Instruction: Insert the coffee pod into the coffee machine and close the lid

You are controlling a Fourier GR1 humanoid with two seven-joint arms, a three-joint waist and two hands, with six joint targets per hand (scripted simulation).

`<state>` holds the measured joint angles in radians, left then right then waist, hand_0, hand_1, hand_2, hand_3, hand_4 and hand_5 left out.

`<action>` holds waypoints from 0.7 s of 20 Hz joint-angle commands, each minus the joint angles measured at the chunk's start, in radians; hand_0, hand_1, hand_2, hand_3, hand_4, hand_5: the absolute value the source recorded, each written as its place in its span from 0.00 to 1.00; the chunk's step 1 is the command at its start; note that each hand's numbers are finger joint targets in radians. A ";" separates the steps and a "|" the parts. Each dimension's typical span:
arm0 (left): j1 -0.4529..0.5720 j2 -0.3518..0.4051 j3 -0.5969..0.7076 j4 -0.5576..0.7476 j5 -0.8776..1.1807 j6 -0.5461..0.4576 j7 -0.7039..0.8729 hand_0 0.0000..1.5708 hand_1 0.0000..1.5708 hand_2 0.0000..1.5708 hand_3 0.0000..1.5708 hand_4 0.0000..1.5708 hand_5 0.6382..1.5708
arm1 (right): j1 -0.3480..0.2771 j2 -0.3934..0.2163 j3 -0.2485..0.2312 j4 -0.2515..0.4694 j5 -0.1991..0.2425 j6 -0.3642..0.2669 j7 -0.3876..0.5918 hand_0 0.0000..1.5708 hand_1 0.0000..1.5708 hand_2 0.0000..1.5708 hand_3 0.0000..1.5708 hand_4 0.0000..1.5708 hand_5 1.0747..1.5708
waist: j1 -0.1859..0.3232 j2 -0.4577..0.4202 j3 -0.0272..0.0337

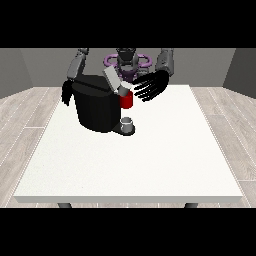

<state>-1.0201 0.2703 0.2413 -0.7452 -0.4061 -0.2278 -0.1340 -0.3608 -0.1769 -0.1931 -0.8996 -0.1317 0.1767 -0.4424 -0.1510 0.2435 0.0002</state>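
Note:
A black coffee machine (pixel 97 106) stands on the white table (pixel 150 160) at the back left. Its grey lid (pixel 113 80) is tilted up and open. A red part (pixel 126 100) shows on the machine's front right side, below the lid; I cannot tell whether it is the pod. A small grey cup (pixel 127 123) sits on the machine's base. The hand at the view's right (pixel 152 85) hovers just right of the lid with its fingers spread straight. The hand at the view's left (pixel 66 93) hangs behind the machine's left edge, mostly hidden.
The table's near half and right side hold nothing but bare white surface. The robot's torso (pixel 127 62) is right behind the machine. Wooden floor surrounds the table.

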 commanded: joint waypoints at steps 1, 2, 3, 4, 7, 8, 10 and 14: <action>0.167 -0.087 -0.005 -0.021 0.061 -0.051 -0.099 0.00 0.00 0.00 0.00 0.00 1.00 | 0.117 0.021 -0.005 0.040 0.011 -0.021 -0.040 0.00 0.00 0.00 0.00 0.18 1.00 | 0.094 -0.116 -0.0006; 0.212 -0.127 0.017 -0.006 0.079 -0.013 -0.084 0.00 0.00 0.00 0.00 0.00 1.00 | 0.167 0.025 0.014 0.015 0.013 0.016 -0.075 0.00 0.00 0.00 0.00 0.17 1.00 | 0.063 -0.169 -0.0007; 0.248 -0.152 0.017 -0.012 0.087 0.001 -0.119 0.00 0.00 0.00 0.00 0.00 1.00 | 0.132 0.034 0.009 0.011 0.011 -0.021 -0.029 0.00 0.00 0.00 0.00 0.17 1.00 | 0.103 -0.179 -0.0012; 0.298 -0.148 0.040 -0.004 0.110 -0.001 -0.150 0.00 0.00 0.00 0.00 0.00 1.00 | 0.179 0.026 0.013 -0.012 0.007 0.004 -0.032 0.00 0.00 0.00 0.00 0.14 1.00 | 0.085 -0.220 -0.0017; 0.418 -0.153 0.055 0.000 0.165 -0.098 -0.201 0.00 0.00 0.00 0.00 0.09 1.00 | 0.269 0.062 0.034 -0.027 0.010 0.002 -0.030 0.00 0.00 0.00 0.00 0.05 1.00 | 0.123 -0.345 -0.0018; 0.420 -0.173 0.057 -0.013 0.174 -0.080 -0.220 0.00 0.00 0.00 0.00 0.13 1.00 | 0.270 0.055 0.058 -0.031 0.043 0.007 -0.079 0.00 0.00 0.00 0.00 0.00 1.00 | 0.124 -0.319 -0.0010; 0.516 -0.226 0.038 -0.008 0.188 -0.119 -0.194 0.00 0.00 0.00 0.00 0.17 1.00 | 0.314 0.028 0.055 -0.036 0.032 0.031 -0.026 0.00 0.00 0.00 0.00 0.00 1.00 | 0.165 -0.444 -0.0009; 0.679 -0.149 0.059 0.027 0.189 -0.161 -0.259 0.00 0.00 0.00 0.00 0.19 1.00 | 0.339 0.112 0.197 -0.207 0.122 -0.034 0.088 0.00 0.00 0.00 0.00 0.00 1.00 | 0.115 -0.532 -0.0026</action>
<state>-0.4809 0.1052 0.2918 -0.7368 -0.2331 -0.3456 -0.3570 -0.0591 -0.1020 -0.0717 -1.0104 -0.0524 0.1670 -0.4362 -0.0305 -0.1830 -0.0015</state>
